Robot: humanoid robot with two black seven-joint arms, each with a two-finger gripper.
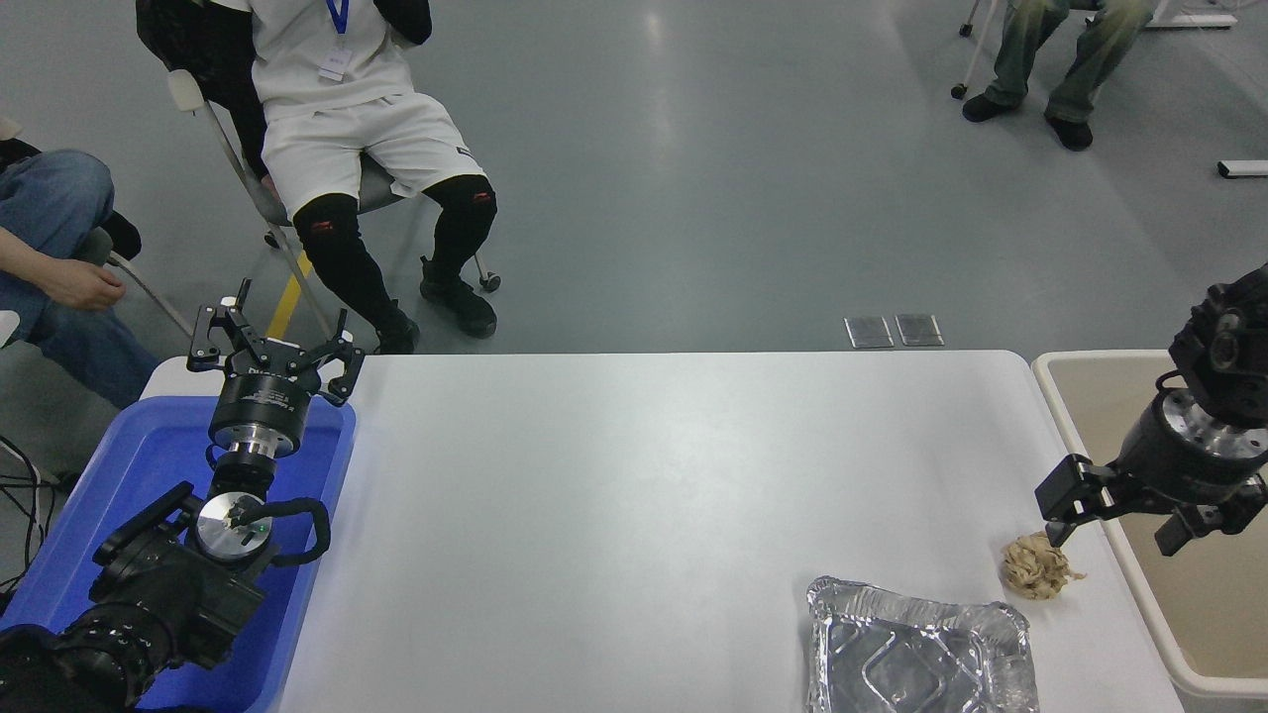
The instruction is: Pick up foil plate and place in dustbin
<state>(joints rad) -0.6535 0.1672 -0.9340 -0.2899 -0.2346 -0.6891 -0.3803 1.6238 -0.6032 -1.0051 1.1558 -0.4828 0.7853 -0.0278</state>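
The foil plate [919, 652], shiny silver with a crinkled rim and an embossed base, lies on the white table [634, 475] at the front right, partly cut by the picture's bottom edge. The beige dustbin [1065, 421] stands off the table's right end. My right gripper [1114, 515] hangs open and empty over the dustbin's left rim, above and to the right of the plate. My left gripper [269, 342] is parked open over the far end of the blue tub at the lower left.
A crumpled tan paper wad [1033, 565] lies between the foil plate and the dustbin, just under my right gripper. A blue tub [317, 515] sits at the table's left end. People sit on chairs beyond the far edge.
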